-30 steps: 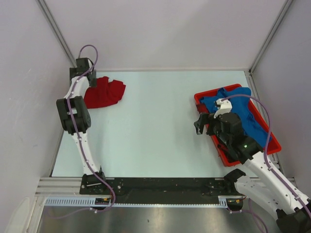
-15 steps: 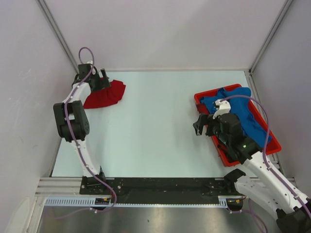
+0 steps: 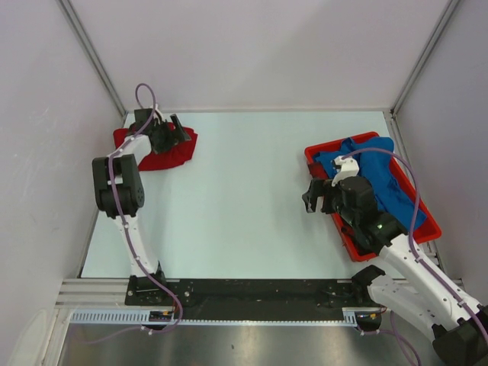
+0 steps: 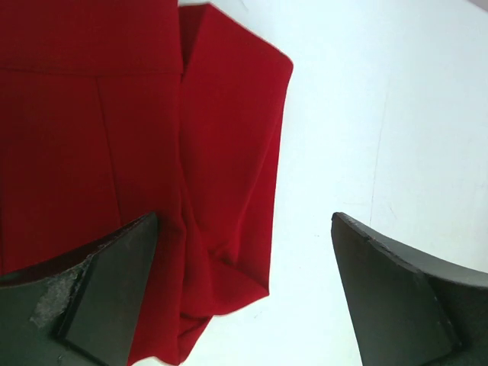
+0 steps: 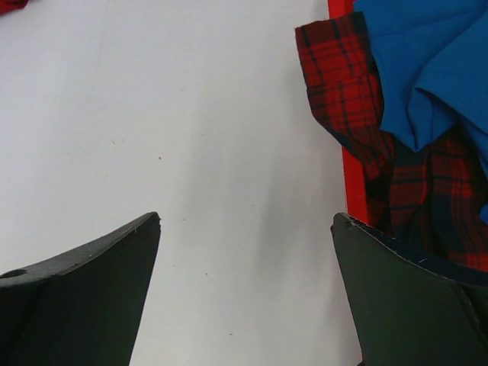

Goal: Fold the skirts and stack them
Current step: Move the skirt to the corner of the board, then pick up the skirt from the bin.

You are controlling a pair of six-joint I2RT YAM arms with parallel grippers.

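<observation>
**A:** How many skirts do you count?

**B:** Three. One red skirt (image 3: pixel 169 152) lies on the bench (image 3: pixel 244 198) at ten o'clock. One blue skirt (image 3: pixel 389 183) and one plaid skirt (image 5: pixel 354 99) are in the one tray (image 5: pixel 351 191) at three o'clock.

**A:** Anything in the way?

**B:** From above, the left arm's wrist covers the middle of the red skirt. The right arm covers the tray's near end, and the plaid skirt shows clearly only in the right wrist view, with the blue lying over it.

**A:** And the pincers?

**B:** Two, both with fingers wide apart and holding nothing. The left pincer (image 4: pixel 244 221) is over the red skirt's edge. The right pincer (image 5: pixel 245 217) is over bare bench at the tray's nine o'clock side.

**A:** How do the skirts look?

**B:** The red is plain and lies flat, with creases and one panel folded over. The blue is bunched. A corner of the plaid laps over the tray's rim.
</observation>
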